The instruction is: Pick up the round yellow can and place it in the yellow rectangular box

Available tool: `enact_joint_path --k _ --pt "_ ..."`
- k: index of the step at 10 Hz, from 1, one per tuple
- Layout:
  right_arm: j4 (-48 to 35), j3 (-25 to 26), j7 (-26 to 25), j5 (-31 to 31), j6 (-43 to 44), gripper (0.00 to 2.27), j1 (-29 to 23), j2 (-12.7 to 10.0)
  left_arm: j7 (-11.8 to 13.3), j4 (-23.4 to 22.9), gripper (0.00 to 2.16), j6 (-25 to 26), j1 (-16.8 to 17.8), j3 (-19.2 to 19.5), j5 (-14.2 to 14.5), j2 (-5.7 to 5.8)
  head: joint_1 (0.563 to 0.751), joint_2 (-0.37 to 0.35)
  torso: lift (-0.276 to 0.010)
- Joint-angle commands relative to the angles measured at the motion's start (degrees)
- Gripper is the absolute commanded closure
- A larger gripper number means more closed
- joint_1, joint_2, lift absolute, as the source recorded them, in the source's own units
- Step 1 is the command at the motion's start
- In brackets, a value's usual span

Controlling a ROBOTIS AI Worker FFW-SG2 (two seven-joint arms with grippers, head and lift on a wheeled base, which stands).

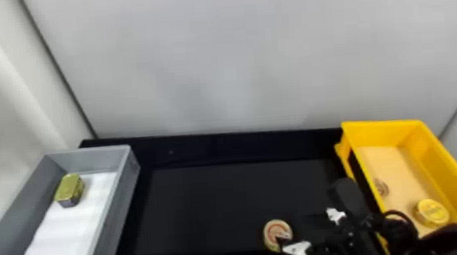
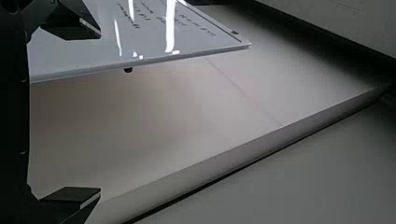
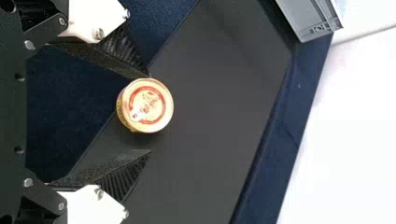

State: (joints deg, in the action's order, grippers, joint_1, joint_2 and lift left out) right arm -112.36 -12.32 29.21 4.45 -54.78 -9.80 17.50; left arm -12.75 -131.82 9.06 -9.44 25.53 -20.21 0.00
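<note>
The right gripper (image 1: 297, 229) has its black fingers wide apart, gripping nothing. The round yellow can (image 3: 144, 105) with a red-ringed lid lies at its fingertips, closer to one; whether they touch, I cannot tell. Right of the gripper, the yellow rectangular box (image 1: 453, 166) of plastic holds another round yellow tin (image 1: 433, 213). Farther off, leftward, a grey plastic box (image 1: 123, 207) holds a greenish-gold rectangular tin (image 1: 69, 189). The left gripper (image 2: 100, 113), in its wrist view, stands wide and empty.
</note>
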Motion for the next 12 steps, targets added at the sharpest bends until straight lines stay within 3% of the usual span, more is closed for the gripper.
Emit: enact_joint_path --k 1,12 --pt "1.88 -1.31 0.78 0.39 -0.18 0.29 1.18 -0.1 0.0 -0.01 0.1 0.0 0.03 -0.03 0.0 -0.15 0.694 0.014 -0.06" --pt "14.36 -6.5 3.24 0.21 3.08 0.28 9.8 -1.24 0.26 -0.01 0.1 -0.53 0.29 -0.29 -0.09 -0.15 0.694 0.014 -0.06"
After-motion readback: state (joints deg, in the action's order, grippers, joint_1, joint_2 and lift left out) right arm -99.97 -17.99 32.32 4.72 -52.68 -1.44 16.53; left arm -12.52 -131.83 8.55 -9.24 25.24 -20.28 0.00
